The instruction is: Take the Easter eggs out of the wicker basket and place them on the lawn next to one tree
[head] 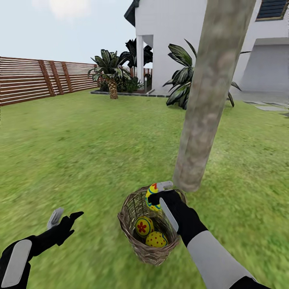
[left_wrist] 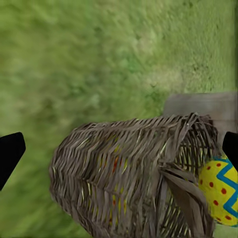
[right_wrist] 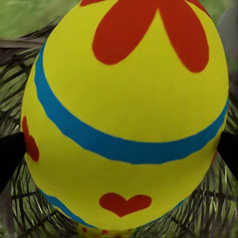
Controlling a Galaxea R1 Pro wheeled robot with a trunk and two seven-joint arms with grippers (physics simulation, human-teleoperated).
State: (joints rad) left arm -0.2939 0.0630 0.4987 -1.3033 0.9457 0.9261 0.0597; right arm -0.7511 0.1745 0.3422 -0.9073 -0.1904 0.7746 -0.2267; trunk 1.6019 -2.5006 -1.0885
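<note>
Now | right gripper clamped on egg above basket | tree just beyond | left gripper apart, idle.

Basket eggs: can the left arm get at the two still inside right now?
Probably yes: the left tool is open beside the wicker basket, whose top is open. The right tool, holding an egg, crowds the far rim.

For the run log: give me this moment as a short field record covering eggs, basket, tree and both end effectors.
eggs in basket: two
egg held: one, above the basket's far rim
right end effector: shut on held egg
left end effector: open, empty, above the lawn beside the basket
wicker basket: on the lawn at the tree's foot
tree: trunk just beyond the basket
</note>
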